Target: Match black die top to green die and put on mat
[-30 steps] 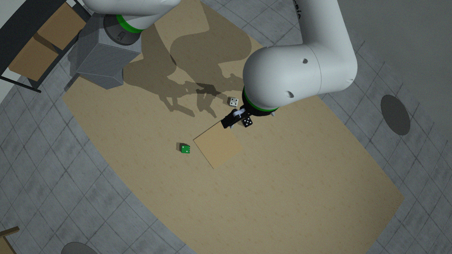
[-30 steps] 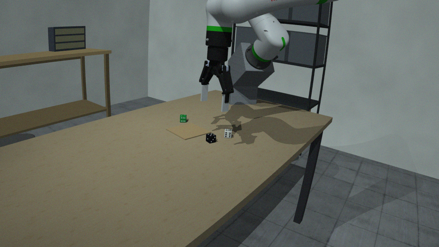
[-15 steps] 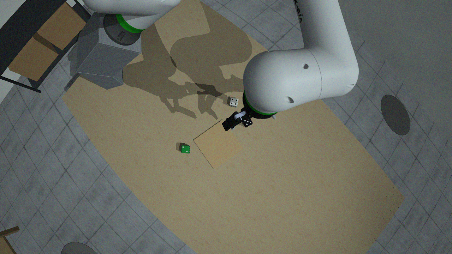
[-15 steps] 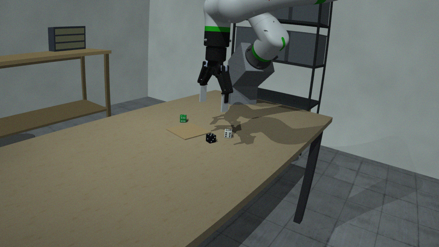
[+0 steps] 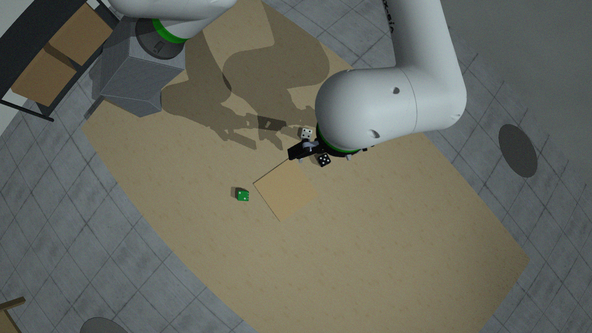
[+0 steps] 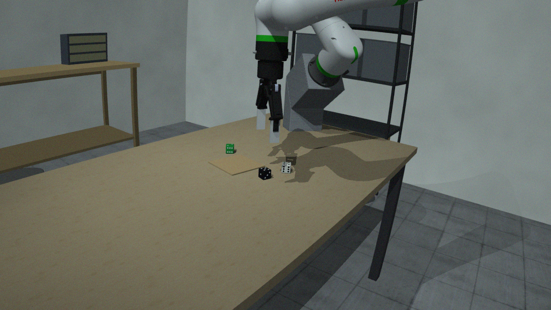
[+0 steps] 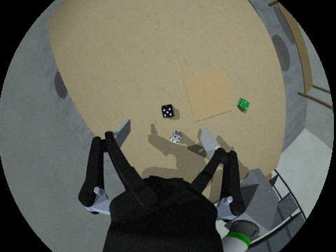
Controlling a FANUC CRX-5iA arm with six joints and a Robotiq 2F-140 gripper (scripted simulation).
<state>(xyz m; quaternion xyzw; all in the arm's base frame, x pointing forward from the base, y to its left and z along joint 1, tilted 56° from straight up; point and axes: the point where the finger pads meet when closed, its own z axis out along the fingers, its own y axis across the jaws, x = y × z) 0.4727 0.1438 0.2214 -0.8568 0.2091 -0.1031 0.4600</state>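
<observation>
From above, the black die (image 5: pixel 323 159) sits on the desk (image 5: pixel 372 248), just off the mat (image 5: pixel 285 191), partly under the arm. The white die (image 5: pixel 306 132) is close and could get bumped.

From the side, the hand (image 6: pixel 268 130) hangs spread wide, holding nothing.

In the wrist view, the green die (image 7: pixel 243 105) looks like two, maybe.

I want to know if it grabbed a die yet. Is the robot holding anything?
No, nothing. The gripper hangs wide open above the table, and the black die sits on the wood below it.
</observation>
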